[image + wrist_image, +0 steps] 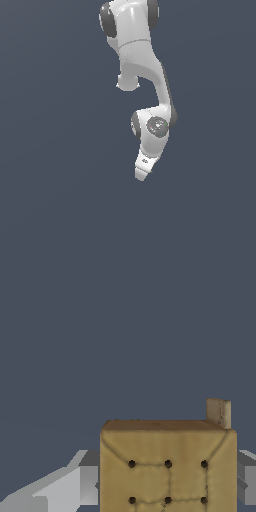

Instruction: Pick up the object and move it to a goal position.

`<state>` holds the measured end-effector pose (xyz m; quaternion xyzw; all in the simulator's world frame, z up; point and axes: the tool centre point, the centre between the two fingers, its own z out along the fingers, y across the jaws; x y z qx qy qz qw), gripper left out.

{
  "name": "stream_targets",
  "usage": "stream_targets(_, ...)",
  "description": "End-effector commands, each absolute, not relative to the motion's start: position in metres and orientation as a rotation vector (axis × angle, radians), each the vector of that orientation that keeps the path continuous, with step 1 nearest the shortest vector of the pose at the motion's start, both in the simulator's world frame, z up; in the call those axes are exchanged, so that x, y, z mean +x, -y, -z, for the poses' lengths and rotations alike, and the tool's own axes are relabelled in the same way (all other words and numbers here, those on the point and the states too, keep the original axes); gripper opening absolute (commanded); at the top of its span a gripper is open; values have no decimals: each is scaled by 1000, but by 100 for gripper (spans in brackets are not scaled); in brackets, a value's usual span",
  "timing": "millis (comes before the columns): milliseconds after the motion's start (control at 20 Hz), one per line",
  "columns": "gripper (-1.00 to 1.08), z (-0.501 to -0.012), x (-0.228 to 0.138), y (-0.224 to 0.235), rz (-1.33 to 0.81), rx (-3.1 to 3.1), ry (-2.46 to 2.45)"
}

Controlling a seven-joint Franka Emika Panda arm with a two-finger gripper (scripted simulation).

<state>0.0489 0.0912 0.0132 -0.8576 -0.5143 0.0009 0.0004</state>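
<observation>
The white Franka arm (142, 65) hangs down through the middle of the exterior view against a plain slate-blue surface (55, 150), its wrist bent toward the exterior view's right and its white gripper (141, 175) pointing downward at the lower end. From that view the fingers are too small to separate, and the block cannot be made out there. In the wrist view, the small tan-brown flat square block (167, 466) fills the space between the two pale grey fingers (70, 488), one showing on each side of it and both pressed up against its sides, so the fingers are closed on the block. The block's face shows a grid of seams with dark dots at the crossings, and a small tan peg (218, 412) sticks out from one far corner.
</observation>
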Motion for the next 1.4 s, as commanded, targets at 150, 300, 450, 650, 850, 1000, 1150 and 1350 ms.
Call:
stream_targets(150, -100, -33, 57, -78, 0, -2695, 1615)
stream_targets(300, -100, -52, 63, -65, 0, -2694, 1615)
stream_targets(450, -100, -75, 72, -50, 0, -2694, 1615)
stream_targets(650, -100, -109, 85, -27, 1, -2693, 1615)
stream_targets(850, -100, -144, 98, -3, 1, -2692, 1615)
stream_targets(1000, -100, -170, 109, 14, 1, -2692, 1615)
stream_targets(1150, -100, -193, 119, 29, 1, -2692, 1615)
stream_targets(1350, -100, -217, 129, 45, 1, -2693, 1615)
